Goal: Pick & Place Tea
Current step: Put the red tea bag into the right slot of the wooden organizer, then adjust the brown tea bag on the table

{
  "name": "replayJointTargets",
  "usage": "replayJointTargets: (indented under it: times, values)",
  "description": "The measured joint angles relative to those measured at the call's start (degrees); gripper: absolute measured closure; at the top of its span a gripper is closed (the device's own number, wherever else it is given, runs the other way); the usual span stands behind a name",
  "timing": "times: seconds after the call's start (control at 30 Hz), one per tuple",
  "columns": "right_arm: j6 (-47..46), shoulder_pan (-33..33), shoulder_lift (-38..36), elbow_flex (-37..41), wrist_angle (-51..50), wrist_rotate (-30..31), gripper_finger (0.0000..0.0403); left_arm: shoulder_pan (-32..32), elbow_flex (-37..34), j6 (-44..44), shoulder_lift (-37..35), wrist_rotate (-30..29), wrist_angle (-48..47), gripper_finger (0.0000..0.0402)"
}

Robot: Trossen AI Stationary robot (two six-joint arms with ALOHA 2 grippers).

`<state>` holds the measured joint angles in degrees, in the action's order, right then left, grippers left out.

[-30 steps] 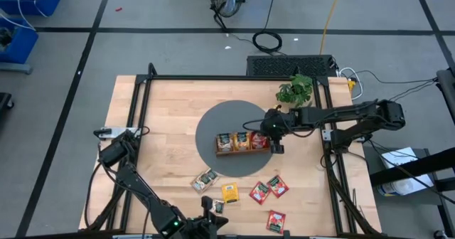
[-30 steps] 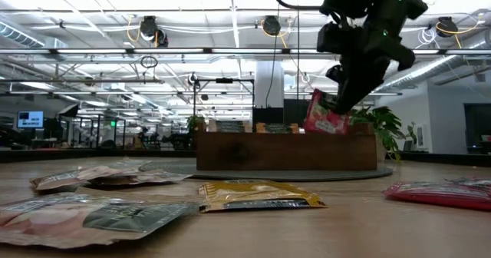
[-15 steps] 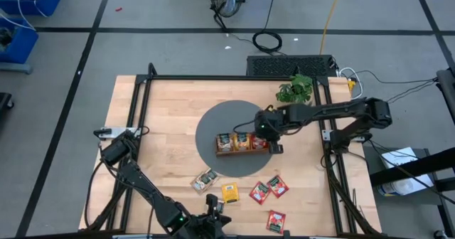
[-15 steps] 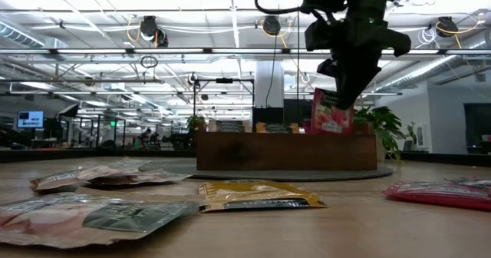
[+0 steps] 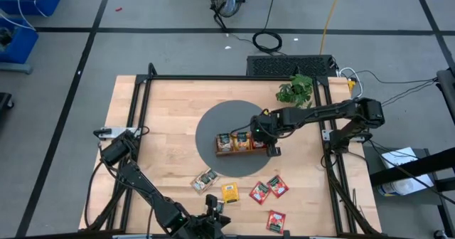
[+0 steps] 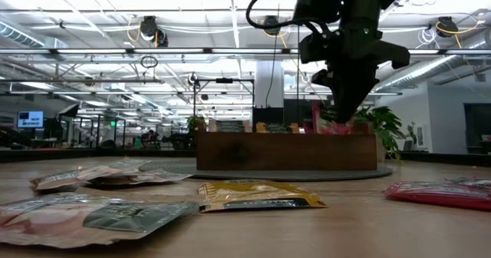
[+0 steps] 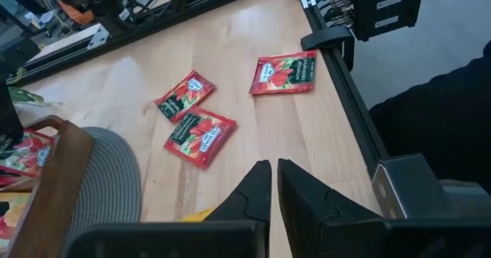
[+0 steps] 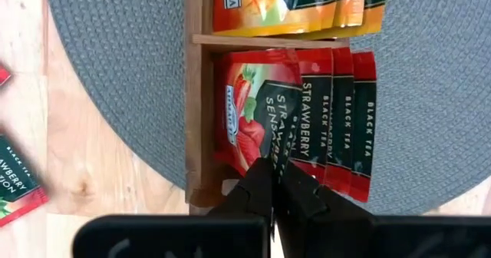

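Observation:
The brown wooden tray [image 5: 242, 144] stands on a round grey mat [image 5: 213, 125]. It holds tan, orange and red tea sachets on edge. My right gripper [image 5: 261, 138] hangs over the tray's right-end compartment, shut on a red sachet [image 8: 253, 112] beside several other red ones [image 8: 345, 120]. Loose tea lies flat on the near table: three tan sachets [image 5: 205, 180], a yellow sachet [image 5: 229, 193] and three red ones [image 5: 259, 191] [image 5: 277, 186] [image 5: 276, 220]. My left gripper [image 7: 272, 177] waits shut by the near edge, just past the yellow sachet, holding nothing. My right gripper pinches the red sachet's upper edge [image 8: 262, 153] between its two fingers, coming steeply from above. The sachet stands nearly upright in the right-end compartment, leaning on the red sachets beside it. Only its top [image 6: 328, 124] shows above the tray wall.
A small potted plant [image 5: 295, 89] stands at the far right of the table, behind my right arm. Black frame rails [image 5: 142, 111] run along the table's left, far and right sides. Bare wood lies left of the mat.
My right gripper has sunk a little over the tray's right end, and tipped more steeply down. The red sachet, at first tilted above the tray wall, turned upright and sank into the compartment.

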<state>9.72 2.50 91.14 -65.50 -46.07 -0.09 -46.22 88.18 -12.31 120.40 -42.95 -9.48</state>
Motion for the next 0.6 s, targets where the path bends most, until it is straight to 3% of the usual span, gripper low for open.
replayJointTargets:
  times: [0.3, 0.6]
  values:
    - [0.81, 0.02, 1.59, 0.24, 2.23, 0.0, 0.0393, 0.0, 0.0, 0.67, 0.0, 0.01, -0.31, 0.0398]
    - [0.09, 0.02, 0.52, 0.24, 4.95, 0.24, 0.0336, 0.02, 0.0, -0.45, 0.0, 0.01, -1.41, 0.0367]
